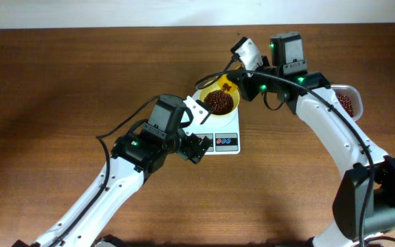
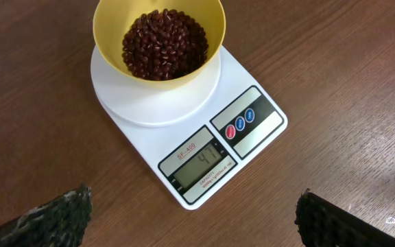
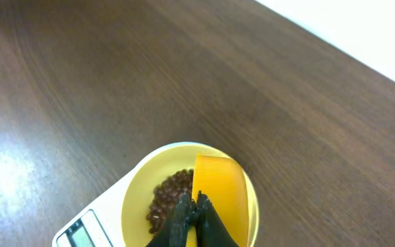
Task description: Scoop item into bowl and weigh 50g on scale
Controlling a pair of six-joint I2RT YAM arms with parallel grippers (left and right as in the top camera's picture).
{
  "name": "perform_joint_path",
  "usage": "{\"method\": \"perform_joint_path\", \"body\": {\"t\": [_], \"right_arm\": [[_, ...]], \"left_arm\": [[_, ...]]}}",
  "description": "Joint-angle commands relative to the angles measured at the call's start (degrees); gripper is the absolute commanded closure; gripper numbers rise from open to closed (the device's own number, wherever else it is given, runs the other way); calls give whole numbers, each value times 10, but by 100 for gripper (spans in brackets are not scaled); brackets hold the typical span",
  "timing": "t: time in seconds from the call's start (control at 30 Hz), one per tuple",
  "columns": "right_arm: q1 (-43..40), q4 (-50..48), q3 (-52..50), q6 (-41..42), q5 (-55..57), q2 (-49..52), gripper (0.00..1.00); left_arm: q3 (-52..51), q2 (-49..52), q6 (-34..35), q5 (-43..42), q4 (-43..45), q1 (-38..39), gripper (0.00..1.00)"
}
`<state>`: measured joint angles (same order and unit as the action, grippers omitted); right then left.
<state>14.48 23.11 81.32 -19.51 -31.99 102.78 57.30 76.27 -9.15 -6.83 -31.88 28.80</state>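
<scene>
Beans (image 2: pixel 164 42) lie heaped in the pale-yellow bowl (image 2: pixel 108 31), which stands on the round platform of the scale (image 2: pixel 149 137). The display (image 2: pixel 199 165) shows what looks like 47. More of them sit in a clear tub (image 1: pixel 348 103) far to the right, well apart from the scale and partly under the right arm.

The right claw (image 3: pixel 194 221) is pinched on the handle of a yellow scoop (image 3: pixel 218 192), whose blade hangs over the bowl just inside its rim. Whether it touches the heap I cannot tell. The left claw (image 2: pixel 194 204) is spread wide, its fingers (image 2: pixel 60 216) on either side of the scale's front corner and apart from it.

Bare bench (image 1: pixel 60 82) lies open to the left of the scale and in front of it. The bench's far edge runs well behind the bowl.
</scene>
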Motion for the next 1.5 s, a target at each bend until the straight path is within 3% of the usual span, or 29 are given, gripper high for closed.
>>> {"method": "perform_joint_path", "body": {"t": [0.0,1.47], "right_arm": [[9,-5,10,2,14,-11,96],[9,-10,3,-11,12,-9,96]], "left_arm": [[1,-11,7,-4,1,-2,1],[1,-11,7,-4,1,-2,1]]}}
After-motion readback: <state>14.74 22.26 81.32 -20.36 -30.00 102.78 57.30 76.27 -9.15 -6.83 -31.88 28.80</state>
